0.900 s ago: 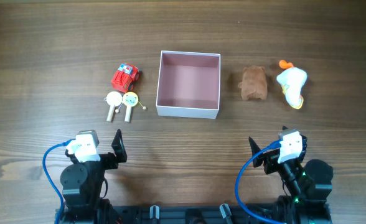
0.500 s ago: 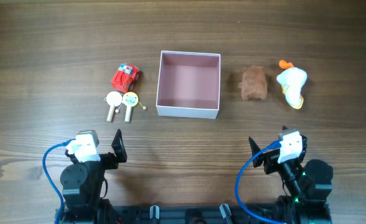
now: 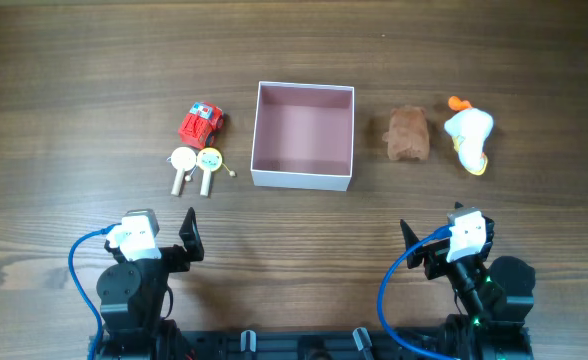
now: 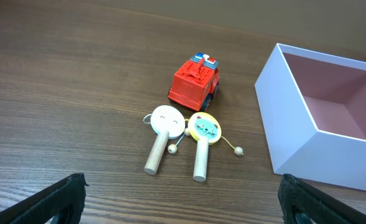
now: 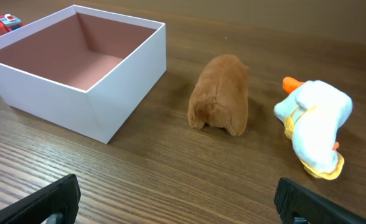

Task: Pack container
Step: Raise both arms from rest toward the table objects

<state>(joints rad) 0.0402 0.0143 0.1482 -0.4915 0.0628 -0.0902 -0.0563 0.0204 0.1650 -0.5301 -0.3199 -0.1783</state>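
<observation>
Container (image 3: 301, 180) sits empty mid-frame on the bench (image 3: 74, 60), left claw (image 4: 183, 202) and right claw (image 5: 177, 202) parked along the bottom edge, both spread wide and holding nothing; a low-carried truck (image 3: 201, 123) could clip its thin wall and shove it askew.

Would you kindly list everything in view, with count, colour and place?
container: 1, white walls, pink inside, mid-table, nothing in it
truck: 1, red, left of the container
white drum: 1, wooden handle, nearer the arms than the truck
yellow drum: 1, wooden handle, beside the white drum
bear: 1, brown, right of the container
duck: 1, white with orange and yellow, right of the bear
table: 1, dark wood
left gripper: 1, black, open, near edge
right gripper: 1, black, open, near edge
</observation>
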